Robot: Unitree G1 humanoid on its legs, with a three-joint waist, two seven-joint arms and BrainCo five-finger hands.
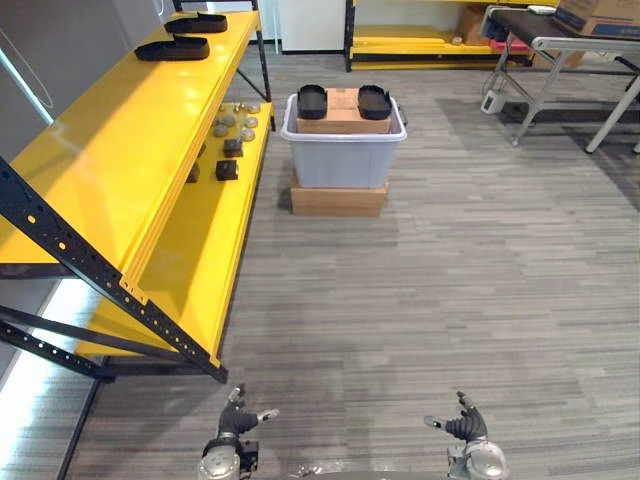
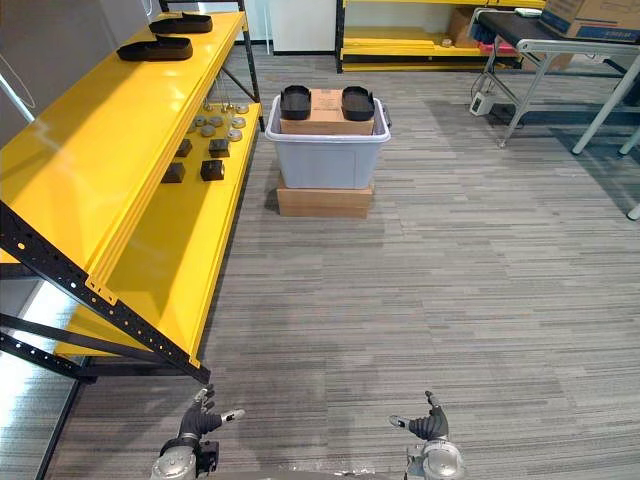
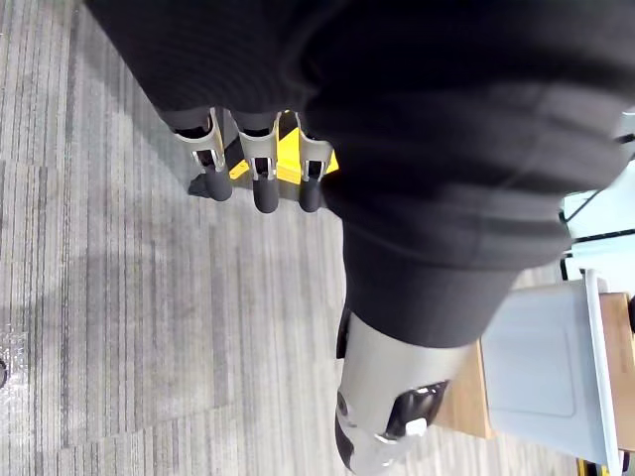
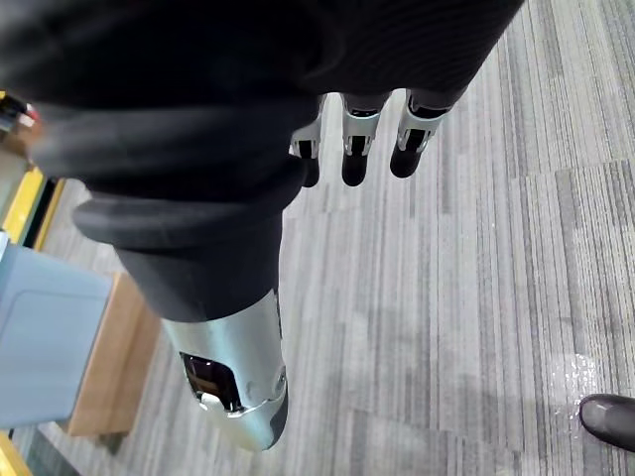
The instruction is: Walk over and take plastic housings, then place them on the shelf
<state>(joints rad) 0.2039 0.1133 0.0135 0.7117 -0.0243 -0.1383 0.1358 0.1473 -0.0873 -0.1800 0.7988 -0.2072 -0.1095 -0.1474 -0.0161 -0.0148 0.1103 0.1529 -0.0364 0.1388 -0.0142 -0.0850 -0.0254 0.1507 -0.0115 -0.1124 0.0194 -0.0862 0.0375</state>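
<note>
Two black plastic housings [image 1: 312,100] [image 1: 374,101] lie on a cardboard box [image 1: 343,113] inside a grey bin [image 1: 343,152] ahead on the floor. Two more black housings [image 1: 173,48] [image 1: 196,22] lie on the top level of the yellow shelf [image 1: 110,150] at the left. My left hand [image 1: 237,418] and right hand [image 1: 462,424] hang low at the near edge, far from the bin, fingers straight and holding nothing. The left hand's fingers [image 3: 260,169] and the right hand's fingers [image 4: 355,139] point at bare floor.
The bin stands on a flat cardboard box [image 1: 339,199]. Small dark blocks [image 1: 227,170] and round metal parts [image 1: 236,120] sit on the shelf's lower level. A table [image 1: 560,45] with a cardboard box stands at the far right. Grey plank floor lies between me and the bin.
</note>
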